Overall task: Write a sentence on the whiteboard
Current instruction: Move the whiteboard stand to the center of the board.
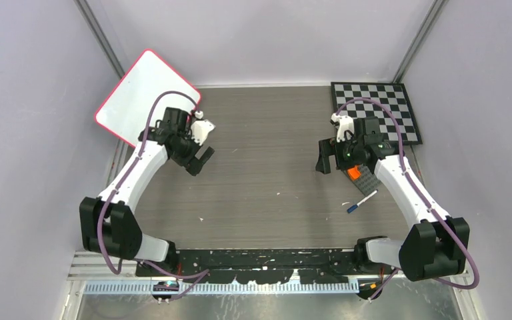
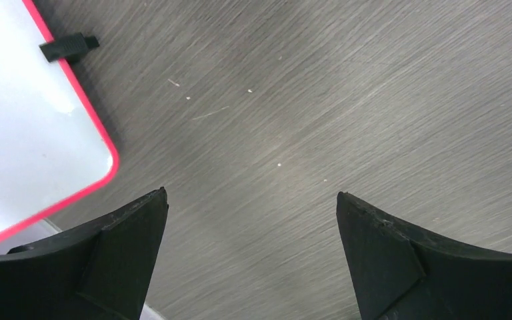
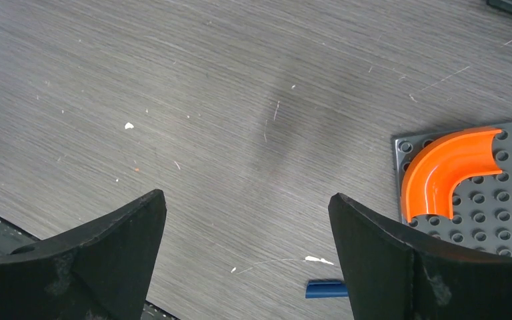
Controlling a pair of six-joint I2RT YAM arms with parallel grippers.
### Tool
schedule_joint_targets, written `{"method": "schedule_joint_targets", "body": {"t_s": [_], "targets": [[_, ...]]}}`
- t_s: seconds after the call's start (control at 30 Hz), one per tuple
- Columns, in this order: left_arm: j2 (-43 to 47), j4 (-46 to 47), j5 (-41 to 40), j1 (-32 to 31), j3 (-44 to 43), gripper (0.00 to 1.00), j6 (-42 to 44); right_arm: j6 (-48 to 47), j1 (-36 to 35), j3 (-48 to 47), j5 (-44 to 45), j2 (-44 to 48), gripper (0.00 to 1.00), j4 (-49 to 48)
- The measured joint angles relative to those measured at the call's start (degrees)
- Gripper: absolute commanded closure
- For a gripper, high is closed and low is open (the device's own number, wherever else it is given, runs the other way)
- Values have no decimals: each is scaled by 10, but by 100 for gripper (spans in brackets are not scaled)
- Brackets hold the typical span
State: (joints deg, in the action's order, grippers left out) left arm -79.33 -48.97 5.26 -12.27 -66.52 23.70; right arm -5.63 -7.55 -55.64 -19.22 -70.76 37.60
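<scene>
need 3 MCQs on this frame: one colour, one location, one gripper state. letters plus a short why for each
1. Whiteboard rim colour?
A green
B red-pink
C yellow

2. Where is the marker?
A on the whiteboard
B on the table, right of centre
C in a gripper

3. The left gripper and right gripper are:
A both open and empty
B both shut
C left shut on the marker

Answers:
1 B, since the rim shows red-pink in the top and left wrist views.
2 B, since the top view shows it lying flat on the table with nothing touching it.
3 A, since each wrist view shows the fingers wide apart with only table between them.
</scene>
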Motion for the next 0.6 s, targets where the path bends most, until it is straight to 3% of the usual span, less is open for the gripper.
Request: {"method": "schedule_joint_targets", "body": {"t_s": [0.33,0.6], "targets": [[-140,-33,-29,0,-146,1,235,-18,0,-1,-15,-1,4,16],[-218,-24,-53,1,-154,15,456,-26,0,-1,-19,-1,4,30]]}}
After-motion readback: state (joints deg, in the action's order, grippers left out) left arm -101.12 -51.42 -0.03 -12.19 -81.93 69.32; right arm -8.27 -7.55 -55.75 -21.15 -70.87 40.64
